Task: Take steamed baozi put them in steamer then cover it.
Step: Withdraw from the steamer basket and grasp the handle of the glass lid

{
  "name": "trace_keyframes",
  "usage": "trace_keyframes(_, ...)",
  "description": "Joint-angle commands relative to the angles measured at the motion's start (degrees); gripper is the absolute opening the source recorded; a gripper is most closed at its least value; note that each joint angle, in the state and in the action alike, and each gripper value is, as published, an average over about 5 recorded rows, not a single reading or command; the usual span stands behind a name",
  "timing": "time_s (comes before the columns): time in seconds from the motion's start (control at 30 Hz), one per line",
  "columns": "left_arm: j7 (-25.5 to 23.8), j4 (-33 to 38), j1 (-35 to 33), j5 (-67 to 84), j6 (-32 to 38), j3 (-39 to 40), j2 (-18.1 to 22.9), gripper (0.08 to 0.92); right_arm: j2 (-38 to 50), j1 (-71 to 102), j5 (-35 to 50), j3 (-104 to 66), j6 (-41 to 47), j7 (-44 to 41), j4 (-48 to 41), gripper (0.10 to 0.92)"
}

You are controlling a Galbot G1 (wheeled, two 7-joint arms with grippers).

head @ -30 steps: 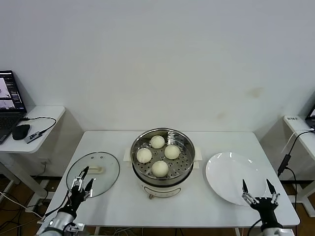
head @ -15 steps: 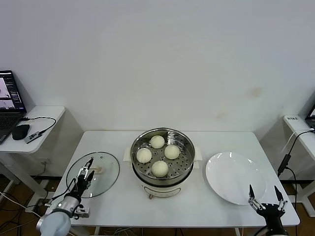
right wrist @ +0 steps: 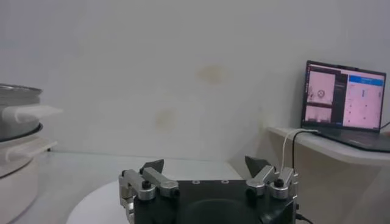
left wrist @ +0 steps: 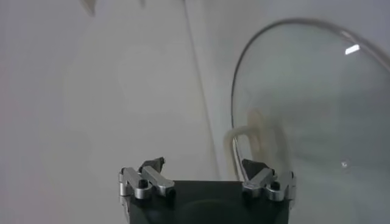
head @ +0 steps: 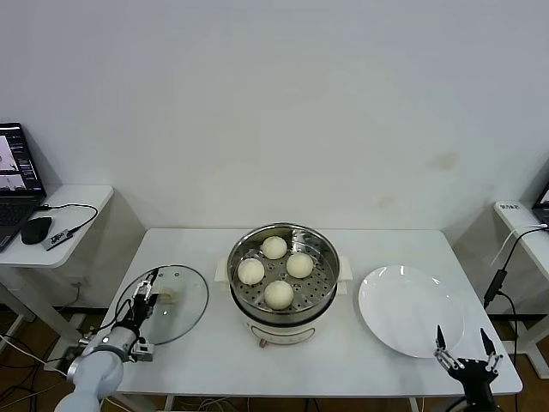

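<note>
Steamer (head: 283, 276) with four baozi (head: 279, 293) centres the white surface (head: 386, 369); left claw (head: 147, 289) and right claw (head: 464, 345) gape empty at lower corners.

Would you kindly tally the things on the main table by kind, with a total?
Baozi: 4, all in the steamer
Steamer: 1
Glass lid: 1
Plate: 1
Total: 7
</note>
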State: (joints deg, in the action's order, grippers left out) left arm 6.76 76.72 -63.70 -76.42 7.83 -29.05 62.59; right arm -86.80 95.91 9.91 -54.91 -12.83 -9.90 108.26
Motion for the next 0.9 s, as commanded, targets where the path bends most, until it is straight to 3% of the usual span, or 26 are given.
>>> trace_keyframes(0.03, -0.3, -3.7, 4.0, 0.5, -0.1, 0.9, -0.1, 0.823, -0.3, 0.0, -0.3, 0.1, -0.2, 0.0, -0.5, 0.823)
trace_keyframes(0.43, -0.3, -5.2, 5.3, 3.1, 0.0, 1.6, 0.2, 0.812, -0.3, 0.1, -0.6, 0.2, -0.3, 0.0, -0.7, 0.823)
trace_keyframes(0.9, 2.0, -7.7, 4.0, 8.5, 1.1, 2.0, 0.3, 0.429, 0.2, 0.1, -1.0, 0.9, -0.9, -0.4, -0.9, 0.823)
